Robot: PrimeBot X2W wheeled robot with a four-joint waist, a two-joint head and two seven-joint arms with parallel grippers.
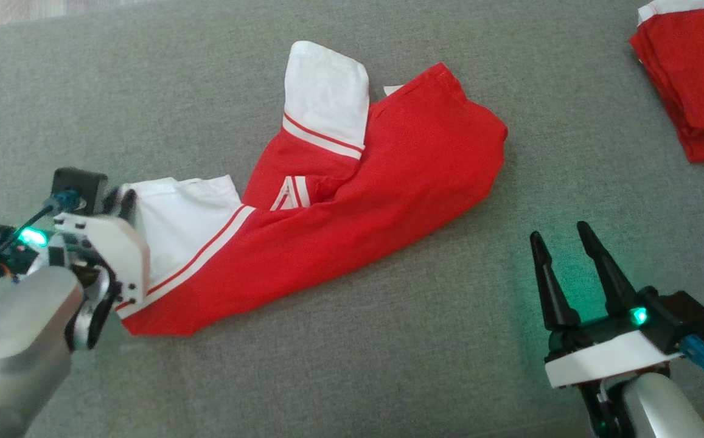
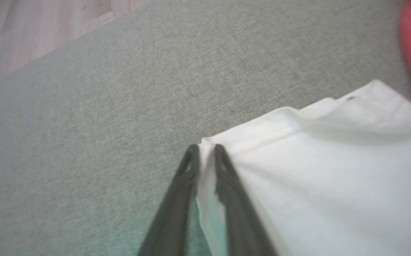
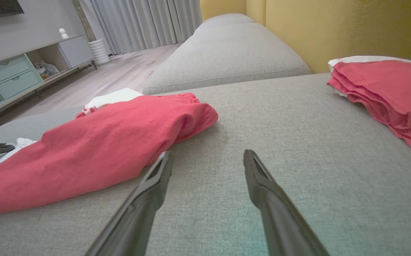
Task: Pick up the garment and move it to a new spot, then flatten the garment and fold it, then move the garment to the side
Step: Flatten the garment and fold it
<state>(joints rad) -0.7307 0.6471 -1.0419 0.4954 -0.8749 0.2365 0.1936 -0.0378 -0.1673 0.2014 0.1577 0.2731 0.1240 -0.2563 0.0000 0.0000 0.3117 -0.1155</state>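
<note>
Here's the red-and-white garment, sprawled crumpled across the middle of the grey sofa seat, one white sleeve reaching toward the seat's left side. The left end effector is clamped right on that sleeve's cuff corner, white cloth pinched between its dark fingers. Over on the right, the right end effector hangs wide open above bare cushion, just beside the garment's red edge. A folded red pile sits at the far right.
</note>
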